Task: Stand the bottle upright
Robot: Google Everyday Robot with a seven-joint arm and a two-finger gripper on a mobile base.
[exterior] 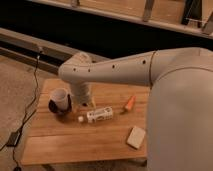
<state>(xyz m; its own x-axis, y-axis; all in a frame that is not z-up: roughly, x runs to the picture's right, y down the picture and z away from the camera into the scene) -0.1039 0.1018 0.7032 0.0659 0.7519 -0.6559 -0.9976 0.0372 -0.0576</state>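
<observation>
The bottle (pixel 100 114) lies on its side on the wooden table (pixel 75 145), a small white bottle with dark label marks and its round white cap pointing left. My arm reaches in from the right and bends down over the table. The gripper (pixel 80 105) hangs at its end, just above and left of the bottle's cap end, between the bottle and a white mug. It is open and holds nothing. The wrist hides most of the fingers.
A white mug (pixel 60 97) in a dark holder stands just left of the gripper. An orange, carrot-shaped object (pixel 130 103) lies right of the bottle. A flat pale block (pixel 136 136) rests near the table's front right. A black cable (pixel 27 107) runs along the floor at left.
</observation>
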